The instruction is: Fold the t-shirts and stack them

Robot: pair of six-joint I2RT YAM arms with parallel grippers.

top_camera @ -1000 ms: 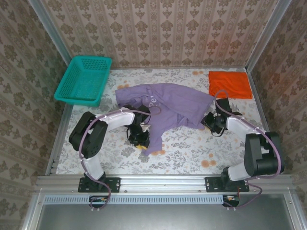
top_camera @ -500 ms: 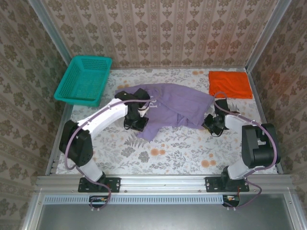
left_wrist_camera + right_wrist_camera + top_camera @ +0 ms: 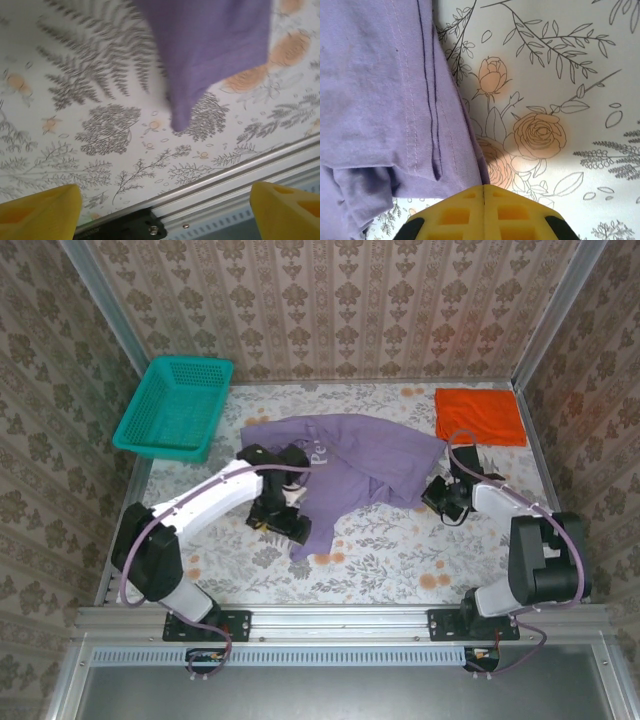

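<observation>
The left gripper point(image 3: 164, 212) is seen released: its yellow fingertips point(image 3: 42, 210) are spread wide at the two lower corners of the wrist view, and nothing is held between them. Ahead of this gripper, a narrow tail of the lavender t-shirt point(image 3: 365, 455) is laid on the flowered table point(image 3: 400, 550), its point ending short of the fingertips. The metal rail point(image 3: 240, 185) at the table's near edge is seen just beyond the right-hand fingertip. From above, this gripper is placed against the near left edge of the lavender cloth, beside that tail.

The right gripper point(image 3: 484, 200) is clenched, its two yellow pads pressed flat together with no gap. The stitched hem of the lavender t-shirt is found to the left of and ahead of it, and the cloth's edge is drawn right up to the tips. Whether a fold is pinched between the pads cannot be told. From above, this gripper is set at the shirt's near right corner.

The lavender t-shirt is spread, rumpled and unfolded, between the two grippers, with white lettering visible near the left one. The orange t-shirt point(image 3: 478, 415) is seen as a folded rectangle just past the right gripper, at the far right corner and well apart from the left gripper. A teal basket point(image 3: 175, 405) is placed beyond and to the left of the left gripper.
</observation>
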